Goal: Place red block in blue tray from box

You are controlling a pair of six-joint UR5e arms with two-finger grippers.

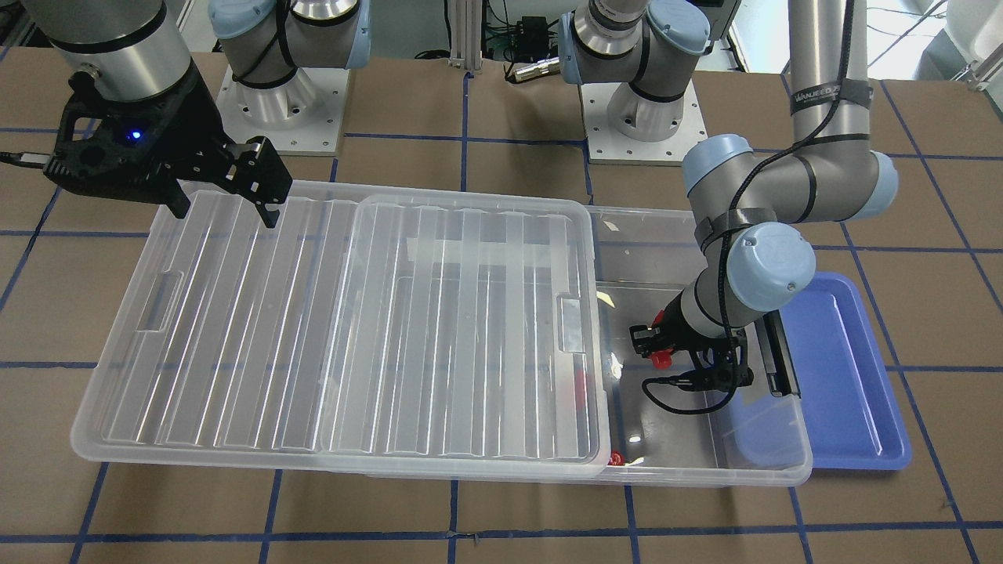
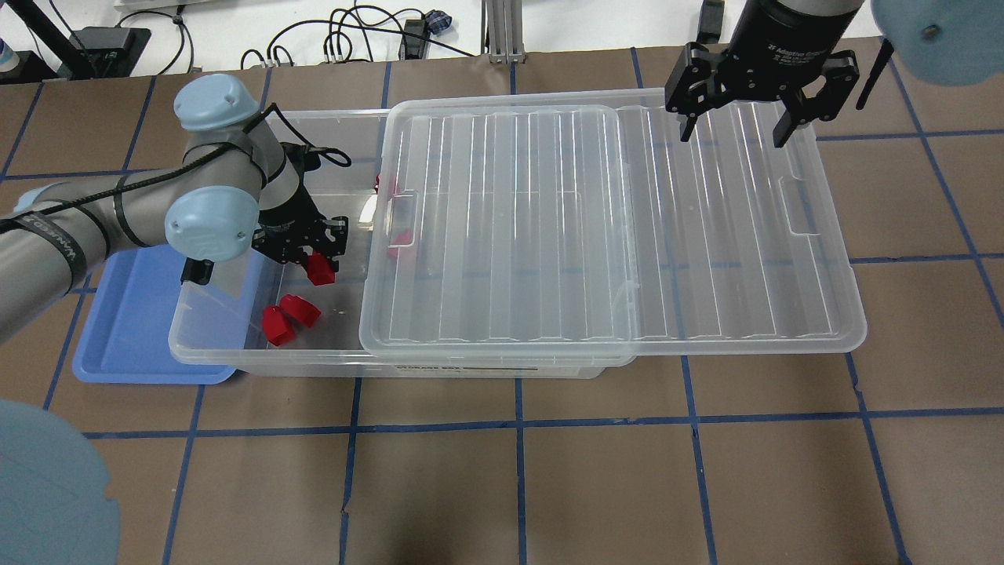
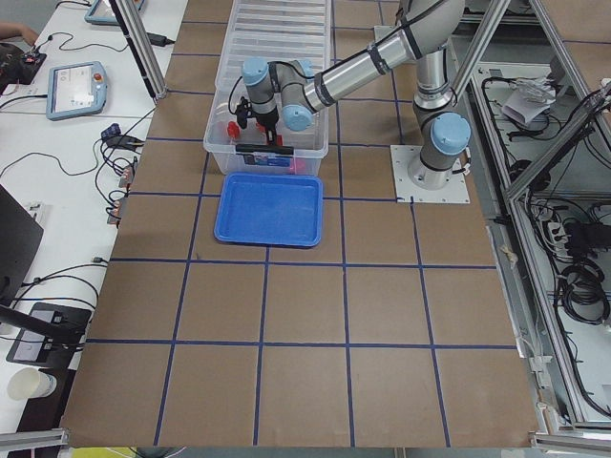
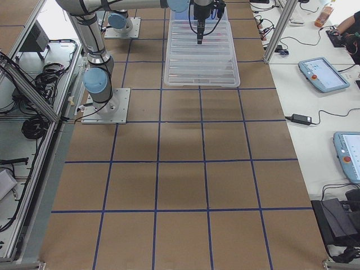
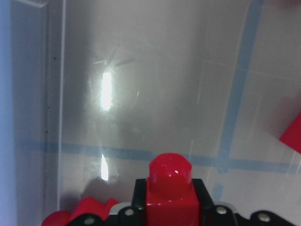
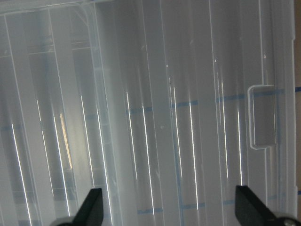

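1. Overhead exterior view showed the left gripper (image 2: 317, 260) reaching down into the uncovered end of the box (image 2: 235, 357), its fingers clamped on a red block (image 2: 320, 270).
2. In the left wrist view the block (image 5: 169, 188) sat squarely between the two black fingers, with its rounded stub poking out past the fingertips. Gripping the chunky body probably gave flatter faces to hold than the stub would.
3. The block appeared to be held clear of the box floor, though the pictures did not settle this.
4. Two spare red blocks (image 2: 287, 318) lay on the floor just below and beside the left gripper, apart from it. More red showed under the lid's edge on its other side.
5. The ribbed lid (image 2: 612, 227) sat shifted toward the right arm, which left open only the end where the left gripper worked.
6. The right gripper (image 2: 733, 132) hung over the lid's far edge with its fingers spread wide and nothing between them. I could not tell whether they touched the lid; it looked placed to manage the lid, not the blocks.
7. The blue tray (image 2: 125, 329) lay beyond the box's end wall, outward from the left gripper, right beside the box. By my judgement the block still needed lifting over that wall.
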